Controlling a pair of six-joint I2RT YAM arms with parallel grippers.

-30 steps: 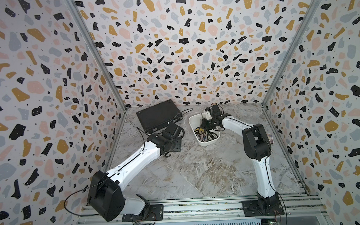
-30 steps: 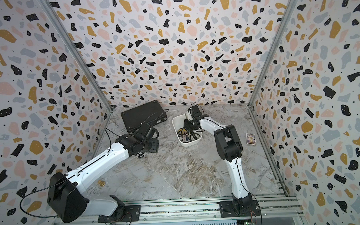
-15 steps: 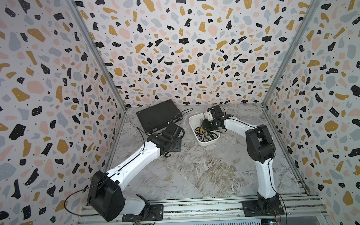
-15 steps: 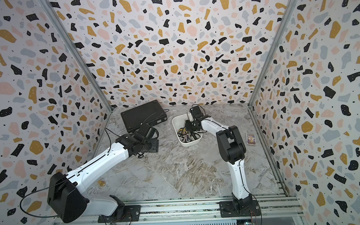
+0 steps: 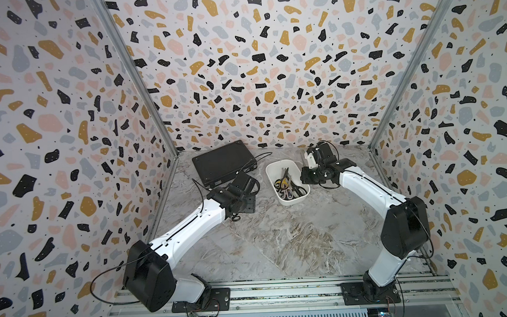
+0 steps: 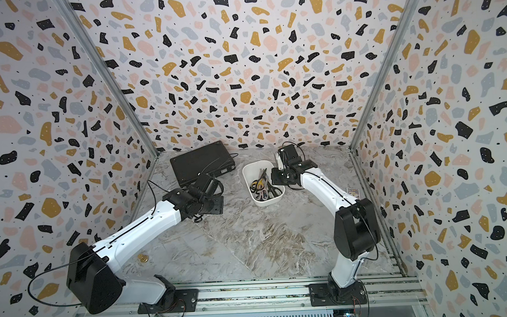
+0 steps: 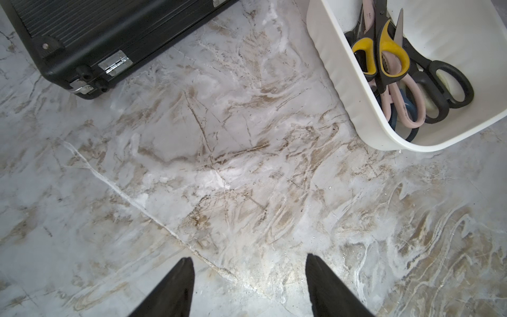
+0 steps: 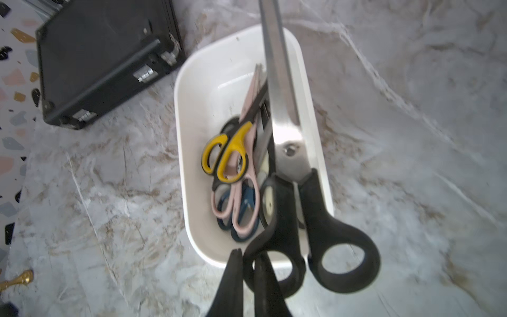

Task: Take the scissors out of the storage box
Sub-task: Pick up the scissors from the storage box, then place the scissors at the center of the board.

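- A pair of black-handled scissors (image 8: 307,219) is gripped by the right gripper (image 8: 248,263); its jaws are clenched on one handle loop.
- That pair is held in the air above the white storage box (image 8: 192,164), over the box's rim, with the blades pointing away from the gripper.
- More scissors are seen lying in the box: a yellow-and-black pair (image 8: 227,153) on top, a pink pair (image 8: 241,208) beneath it, and a blue pair (image 8: 244,205) lower still.
- In the left wrist view a further black-handled pair (image 7: 444,85) is seen in the box, beside the yellow-and-black pair.
- The left gripper (image 7: 248,263) is held above the bare marble tabletop (image 7: 219,164), beside the box; its jaws are spread apart and nothing is grasped.
- A flat black case (image 5: 223,161) lies closed on the table near the back wall, just beside the box.
- In both top views the box (image 6: 247,191) stands between the two arms.
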